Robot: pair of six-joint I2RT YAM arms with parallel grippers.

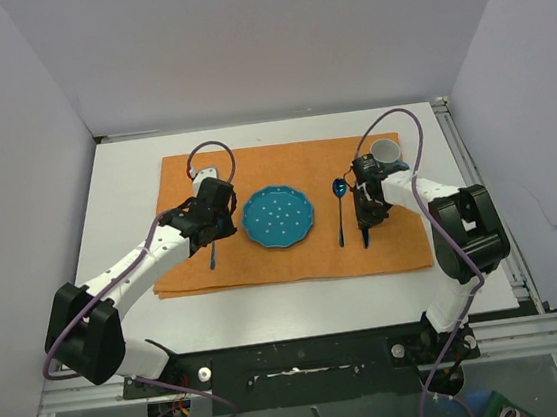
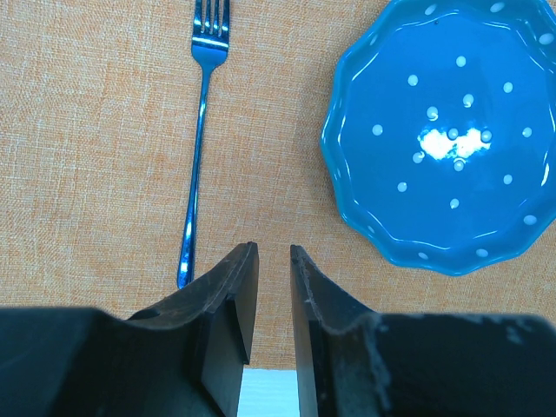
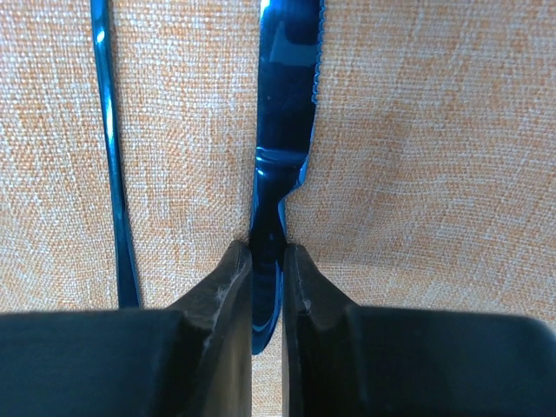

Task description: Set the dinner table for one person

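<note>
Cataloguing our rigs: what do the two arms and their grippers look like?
The left arm and right arm have white tubular links with bulky black joints. A thin purple cable loops along each. The left gripper and right gripper have two flat matte-black fingers, tapering to the tips.

Bright, even light from overhead fills all three views, and shadows are soft and faint. In the left wrist view a white glare patch sits at the centre of the blue plate (image 2: 443, 139). The knife (image 3: 285, 87) blade carries streaked reflections. The weave of the orange cloth (image 3: 434, 174) shows sharp.
</note>
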